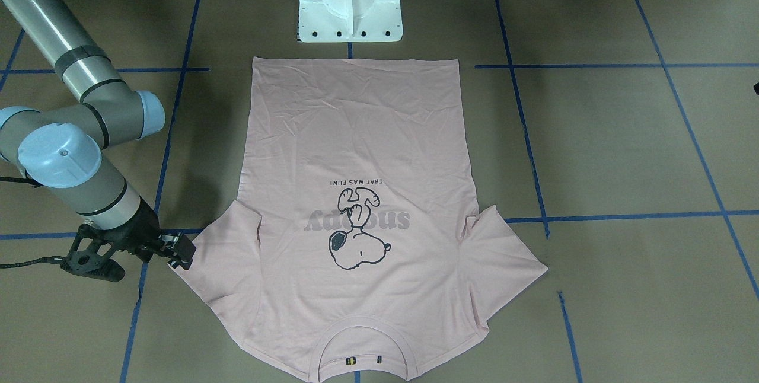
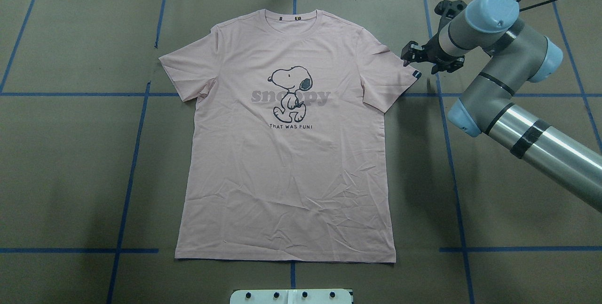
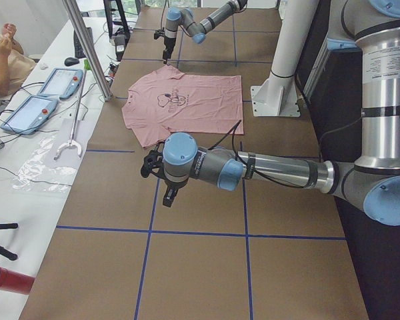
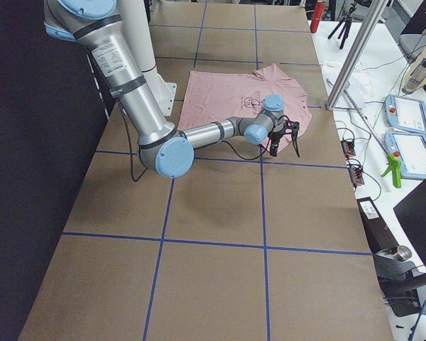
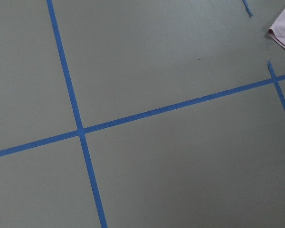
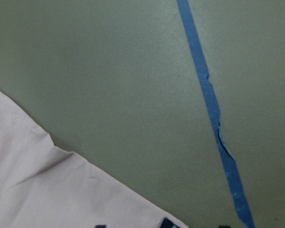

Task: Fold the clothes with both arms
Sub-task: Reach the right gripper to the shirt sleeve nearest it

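Now R gripper (image 1: 181,251), lower left of front view, jaws apart at tee (image 1: 356,134) sleeve; L gripper (image 3: 153,175), mid side view, empty, jaws open or shut can't tell.

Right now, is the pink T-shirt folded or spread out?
Spread out. The T-shirt lies flat, print upward, both sleeves out to the sides, no part doubled over.
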